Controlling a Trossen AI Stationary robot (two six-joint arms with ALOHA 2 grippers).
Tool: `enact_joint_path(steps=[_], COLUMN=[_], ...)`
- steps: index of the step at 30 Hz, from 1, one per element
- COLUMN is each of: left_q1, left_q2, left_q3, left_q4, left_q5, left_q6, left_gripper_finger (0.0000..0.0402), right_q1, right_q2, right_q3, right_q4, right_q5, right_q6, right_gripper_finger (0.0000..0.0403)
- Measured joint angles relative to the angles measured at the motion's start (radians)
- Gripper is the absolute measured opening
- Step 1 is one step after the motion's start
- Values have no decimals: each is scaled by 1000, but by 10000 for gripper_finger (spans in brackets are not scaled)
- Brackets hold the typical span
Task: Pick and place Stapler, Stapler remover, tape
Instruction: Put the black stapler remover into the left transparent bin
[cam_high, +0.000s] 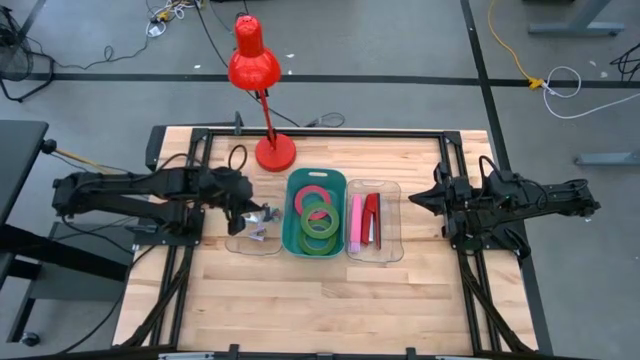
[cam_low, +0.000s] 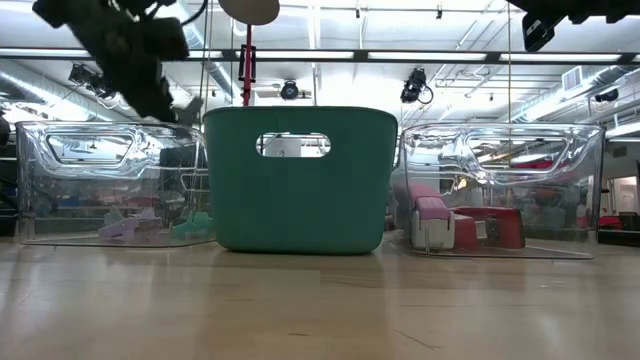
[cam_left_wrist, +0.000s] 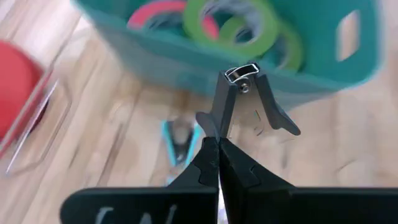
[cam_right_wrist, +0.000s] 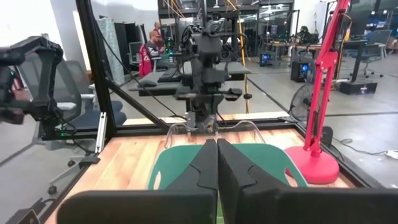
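My left gripper hangs over the left clear bin, shut on a black staple remover with a chrome hinge. A teal staple remover lies in that bin below it; the low view shows a purple one there too. The teal bin in the middle holds green and pink tape rolls. The right clear bin holds a pink stapler and a red stapler. My right gripper is shut and empty at the table's right side. My left gripper pinches the black staple remover by one of its two handle wings between its two shut fingers. The fingers come from above, slanting down. The remover is lifted clear above the left bin, its chrome hinge end pointing away from the fingers.
A red desk lamp stands with its base at the table's far edge, just behind the bins, its shade reaching beyond the table. A black frame rail runs along the far edge. Bare wood lies in front of the bins.
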Motion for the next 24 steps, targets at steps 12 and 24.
enact_joint_path(steps=[12, 24], left_q1=[63, 67], left_q2=[0, 0], left_q3=[-74, -74], left_q4=[2, 68], left_q5=[-59, -95], left_q6=[60, 22], left_gripper_finger=[2, 42], right_q1=[0, 0], right_q2=[0, 0], right_q3=[0, 0], right_q4=[0, -4], right_q5=[26, 27], right_q6=[6, 6], right_gripper_finger=[0, 0])
